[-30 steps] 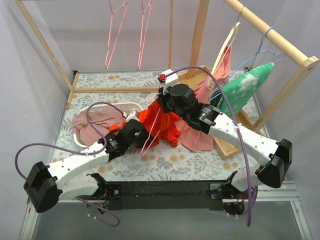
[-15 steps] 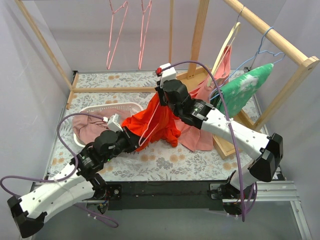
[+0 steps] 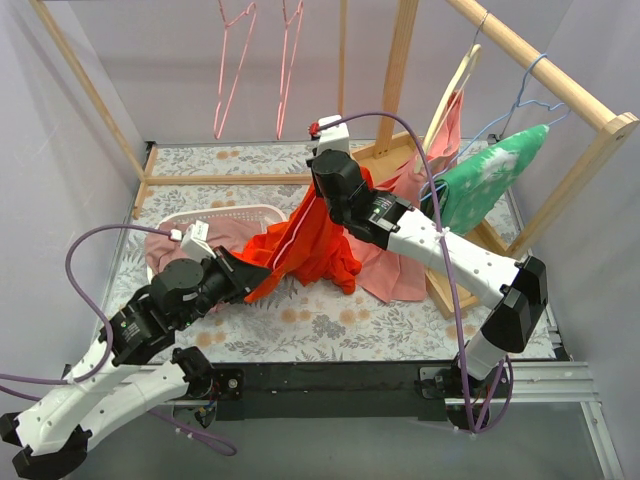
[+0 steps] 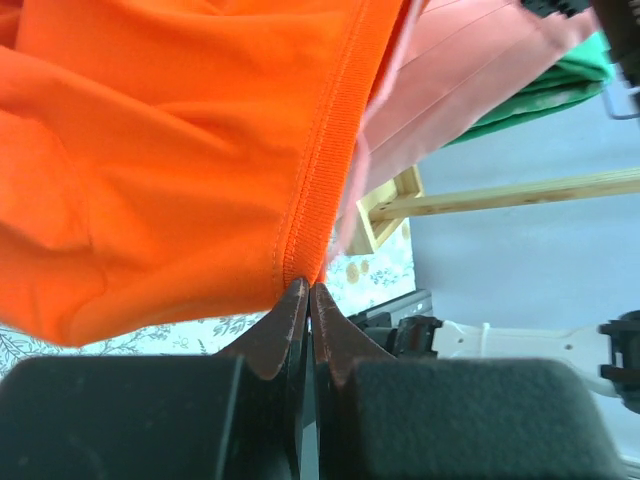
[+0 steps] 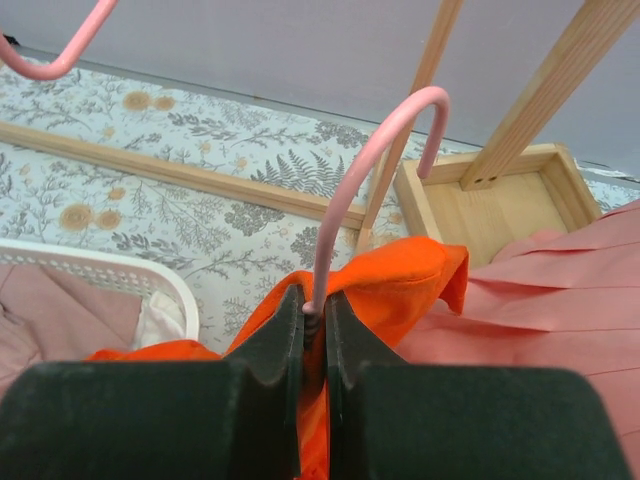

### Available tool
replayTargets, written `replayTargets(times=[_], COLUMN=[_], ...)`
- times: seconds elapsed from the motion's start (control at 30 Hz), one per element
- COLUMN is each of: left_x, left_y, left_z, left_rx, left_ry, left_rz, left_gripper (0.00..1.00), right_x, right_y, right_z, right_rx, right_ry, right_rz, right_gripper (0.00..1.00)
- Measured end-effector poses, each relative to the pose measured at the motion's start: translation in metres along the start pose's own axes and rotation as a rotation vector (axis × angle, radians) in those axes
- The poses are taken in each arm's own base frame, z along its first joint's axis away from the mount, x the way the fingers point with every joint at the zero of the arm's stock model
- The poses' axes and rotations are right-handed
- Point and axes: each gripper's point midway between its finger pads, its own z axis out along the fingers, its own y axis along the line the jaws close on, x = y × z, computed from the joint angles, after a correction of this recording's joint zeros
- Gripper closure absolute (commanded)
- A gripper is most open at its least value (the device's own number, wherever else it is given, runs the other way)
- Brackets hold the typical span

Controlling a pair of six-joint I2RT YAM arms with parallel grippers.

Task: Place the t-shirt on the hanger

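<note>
The orange-red t-shirt (image 3: 310,245) hangs stretched between my two grippers above the table's middle. My right gripper (image 3: 322,195) is shut on the neck of the pink wire hanger (image 5: 365,170), whose hook sticks up past the fingers; the shirt (image 5: 400,285) bunches round its neck. One pink wire of the hanger (image 3: 292,250) runs down across the cloth. My left gripper (image 3: 250,282) is shut on the ribbed edge of the shirt (image 4: 320,180) at its lower left, pulling it taut.
A white basket (image 3: 200,215) with dusty-pink cloth (image 3: 180,255) lies at left. Two more pink hangers (image 3: 235,60) hang at the back. A cream wooden hanger with pink cloth (image 3: 445,130) and the green garment (image 3: 490,175) hang from the wooden rack (image 3: 530,55) at right.
My left arm has drawn back toward the near left, pulling the shirt's edge out with it. My right gripper has risen and moved slightly back with the hanger.
</note>
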Motion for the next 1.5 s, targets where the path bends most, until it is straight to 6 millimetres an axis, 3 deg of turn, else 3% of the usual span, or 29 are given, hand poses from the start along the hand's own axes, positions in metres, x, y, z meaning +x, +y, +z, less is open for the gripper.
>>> replayTargets(times=[0.27, 0.43, 0.57, 0.73, 0.87, 0.97, 1.13, 1.33, 1.5], left_x=[-0.015, -0.028, -0.044, -0.058, -0.069, -0.085, -0.104, -0.115, -0.123], left_y=[-0.020, -0.045, -0.083, -0.117, -0.137, -0.143, -0.157, -0.155, -0.160], left_z=[-0.022, -0.020, -0.005, 0.023, 0.042, 0.043, 0.036, 0.007, -0.019], left_rx=[0.007, 0.015, 0.045, 0.048, 0.041, 0.029, 0.053, 0.082, 0.131], left_ry=[0.001, 0.003, -0.001, -0.003, -0.010, -0.040, -0.072, -0.120, -0.158], left_rz=[0.000, 0.008, 0.009, 0.044, 0.087, 0.111, 0.144, 0.142, 0.135], left_gripper=[1.00, 1.00, 1.00, 1.00, 1.00, 1.00, 1.00, 0.99, 0.86], right_x=[-0.012, -0.025, -0.043, -0.078, -0.098, -0.108, -0.118, -0.121, -0.128], right_y=[-0.009, -0.002, 0.007, 0.029, 0.050, 0.055, 0.049, 0.045, 0.045], right_z=[0.000, -0.007, -0.020, -0.052, -0.081, -0.096, -0.107, -0.101, -0.098], right_rx=[0.071, 0.089, 0.081, 0.038, 0.005, -0.024, -0.045, -0.087, -0.110], right_ry=[-0.031, -0.061, -0.096, -0.166, -0.233, -0.265, -0.289, -0.248, -0.230], right_rz=[0.016, 0.027, 0.036, 0.039, -0.007, -0.004, 0.018, -0.033, -0.027], right_gripper=[0.99, 0.99, 0.99, 0.99, 0.99, 0.99, 0.99, 0.99, 0.99])
